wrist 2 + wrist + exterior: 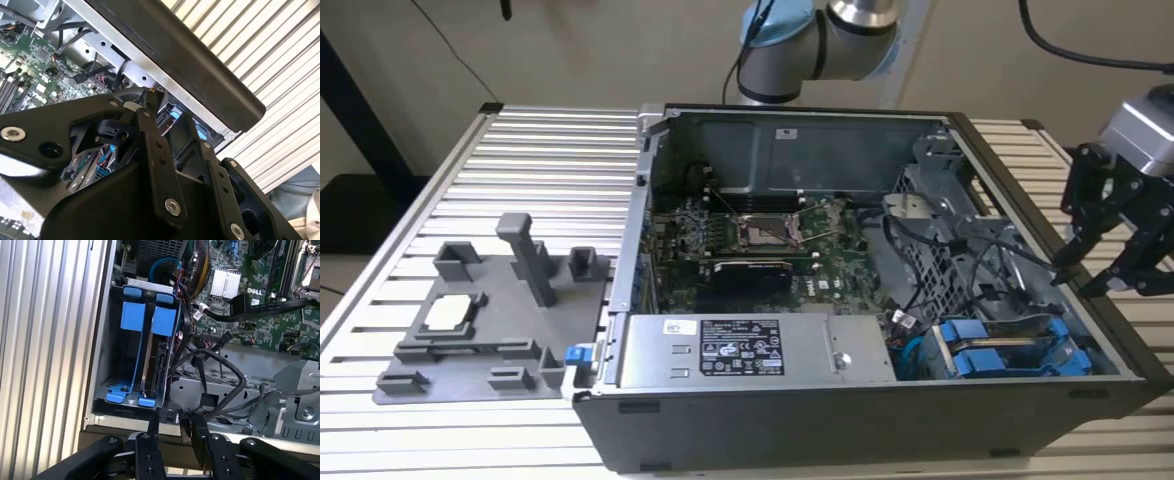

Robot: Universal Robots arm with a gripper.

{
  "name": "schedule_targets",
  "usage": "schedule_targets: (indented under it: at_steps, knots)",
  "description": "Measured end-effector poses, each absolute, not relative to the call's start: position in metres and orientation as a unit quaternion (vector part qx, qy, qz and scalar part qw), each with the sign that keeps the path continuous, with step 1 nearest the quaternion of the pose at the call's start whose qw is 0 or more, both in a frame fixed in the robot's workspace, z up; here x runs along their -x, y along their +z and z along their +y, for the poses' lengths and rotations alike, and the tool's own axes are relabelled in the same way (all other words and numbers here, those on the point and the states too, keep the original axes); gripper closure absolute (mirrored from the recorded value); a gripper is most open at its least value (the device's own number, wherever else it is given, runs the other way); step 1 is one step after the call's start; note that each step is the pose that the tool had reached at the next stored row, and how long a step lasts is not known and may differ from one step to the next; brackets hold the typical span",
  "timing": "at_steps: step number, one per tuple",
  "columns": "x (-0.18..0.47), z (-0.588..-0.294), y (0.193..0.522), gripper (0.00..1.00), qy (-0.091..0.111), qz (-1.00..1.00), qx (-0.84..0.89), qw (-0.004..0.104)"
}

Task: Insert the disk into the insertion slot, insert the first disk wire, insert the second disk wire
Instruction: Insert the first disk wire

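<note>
The disk (158, 360) stands on edge in its blue carrier inside the drive bay (116, 365), at the case's near corner on the exterior view's right (987, 352). A second blue carrier (132, 315) sits beside it. My gripper (1083, 272) hangs over the case's side wall on the exterior view's right, just outside the bay. In the first wrist view its fingers (170, 424) stand a little apart with the end of a black disk wire between them. Loose black disk wires (220, 367) loop inside the case next to the bay, one of them reaching up to the fingers.
The open computer case (640, 250) lies on a slatted metal table (547, 160). Inside are the motherboard (761, 235) and a power supply (740, 350). A grey plastic fixture (480, 310) stands at the exterior view's left. The case's dark side wall (200, 65) runs close under the gripper.
</note>
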State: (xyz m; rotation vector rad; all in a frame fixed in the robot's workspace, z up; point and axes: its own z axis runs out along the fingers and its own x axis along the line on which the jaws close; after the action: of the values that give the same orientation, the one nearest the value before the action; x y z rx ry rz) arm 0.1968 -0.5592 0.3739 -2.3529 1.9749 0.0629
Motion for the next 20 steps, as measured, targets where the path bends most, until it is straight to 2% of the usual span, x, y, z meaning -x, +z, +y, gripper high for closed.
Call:
schedule_targets:
  at_steps: [9, 16, 20]
  knots:
    - [-0.201, -0.558, 0.371, 0.60, 0.030, 0.629, 0.776, 0.027]
    - [-0.205, -0.553, 0.369, 0.60, 0.043, 0.630, 0.775, 0.013]
    - [-0.208, -0.553, 0.369, 0.60, 0.044, 0.630, 0.775, 0.012]
